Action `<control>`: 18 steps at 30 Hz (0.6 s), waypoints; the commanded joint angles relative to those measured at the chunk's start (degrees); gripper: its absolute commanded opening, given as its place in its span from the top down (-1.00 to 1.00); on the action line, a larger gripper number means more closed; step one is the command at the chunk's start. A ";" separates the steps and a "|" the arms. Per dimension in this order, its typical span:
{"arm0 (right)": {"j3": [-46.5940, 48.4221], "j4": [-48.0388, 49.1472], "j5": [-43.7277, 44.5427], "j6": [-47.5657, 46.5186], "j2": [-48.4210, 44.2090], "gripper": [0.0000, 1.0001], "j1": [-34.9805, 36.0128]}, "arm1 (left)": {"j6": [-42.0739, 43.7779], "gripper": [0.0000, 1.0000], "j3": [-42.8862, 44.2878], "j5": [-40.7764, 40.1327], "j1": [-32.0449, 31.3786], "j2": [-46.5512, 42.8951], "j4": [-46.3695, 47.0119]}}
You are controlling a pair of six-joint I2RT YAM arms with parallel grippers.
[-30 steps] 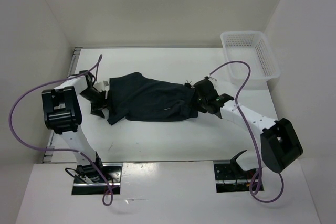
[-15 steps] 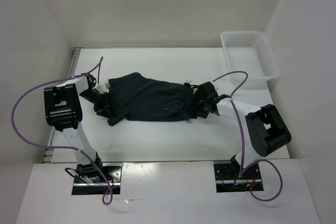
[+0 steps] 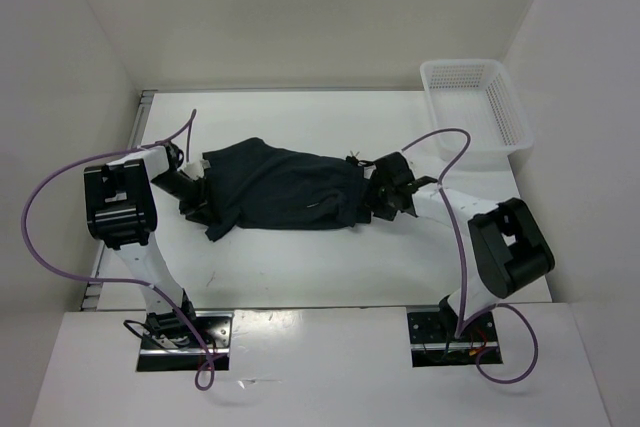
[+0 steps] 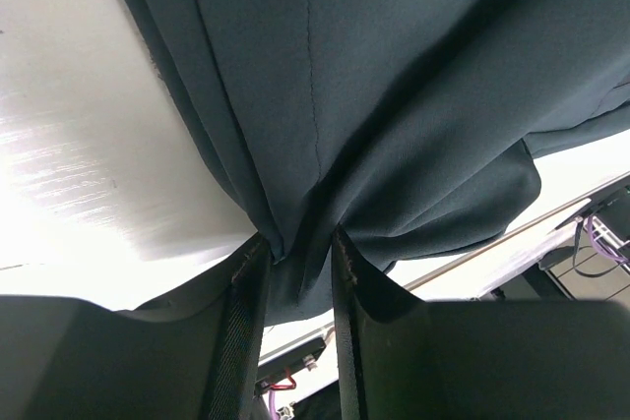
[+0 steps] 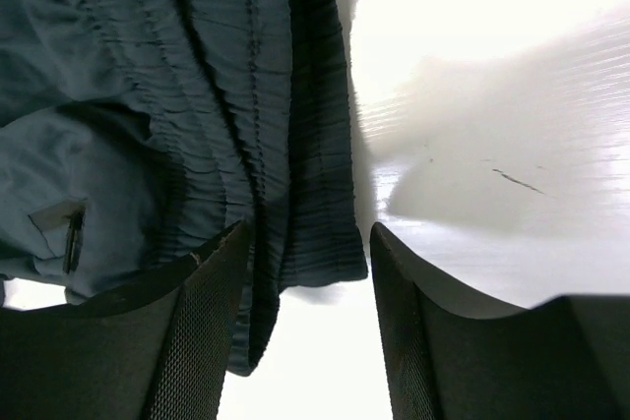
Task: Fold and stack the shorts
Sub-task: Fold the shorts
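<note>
1. Two grippers meet the shorts at mid-frame in the top view: left gripper at the left end, right gripper at the right end. The white basket, upper right, is well apart and blocks nothing.
2. Left wrist view: the left gripper is narrow and pinches a bunched fold of the shorts. This hold looks good to me.
3. Right wrist view: the right gripper stands wide around the gathered waistband and does not pinch it yet. It should close on the band before any lift, or the cloth may slip.
</note>
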 commanded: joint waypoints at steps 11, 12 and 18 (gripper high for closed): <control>2.59 4.26 0.72 -2.64 -1.42 -0.17 -0.12 | 1.58 0.24 -1.84 -4.18 -0.08 2.78 4.19; 2.59 4.27 0.11 -2.64 -0.71 -0.17 -0.12 | 1.58 0.24 -1.84 -4.18 -0.08 2.78 4.19; 3.73 7.25 -2.00 -4.48 2.81 -0.17 -0.12 | 1.58 0.24 -2.37 -4.18 -0.08 2.78 4.19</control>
